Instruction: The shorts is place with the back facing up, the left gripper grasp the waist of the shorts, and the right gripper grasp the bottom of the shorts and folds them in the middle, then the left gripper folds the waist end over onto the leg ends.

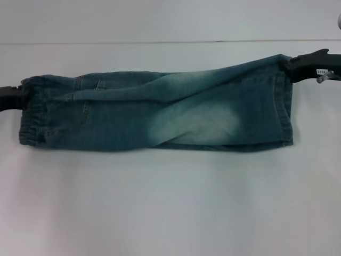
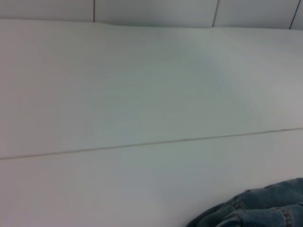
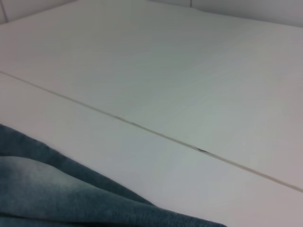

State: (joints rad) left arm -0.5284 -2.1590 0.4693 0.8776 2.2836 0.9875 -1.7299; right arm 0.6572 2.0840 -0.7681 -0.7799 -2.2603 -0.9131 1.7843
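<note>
Jaws of the left gripper (image 1: 21,96): closed on the elastic waist (image 1: 31,112) of the shorts (image 1: 160,112), at the waist's far corner, toward the left edge of the worktop (image 1: 170,202). Jaws of the right gripper (image 1: 290,66): closed on the far corner of the leg hem (image 1: 282,104), toward the right edge of the worktop. The fingers themselves are mostly hidden by denim, so the grip is read from the cloth bunching at each black gripper body.

Shorts: blue denim with a pale faded patch near the middle. They are folded lengthwise into a long narrow band, stretched between the two grippers across the middle of the worktop, parallel to its near edge. Waist end is at the left, leg ends at the right. The far edge of the band rises slightly toward the right gripper; the near edge lies flat on the worktop.

Worktop: white, with a thin seam line (image 1: 160,42) running left to right beyond the shorts.

Left wrist view: only a bunched bit of denim (image 2: 255,208) and the white surface with the seam. Right wrist view: a fold of denim (image 3: 57,194) and the same seam (image 3: 156,134). Neither shows its own fingers.
</note>
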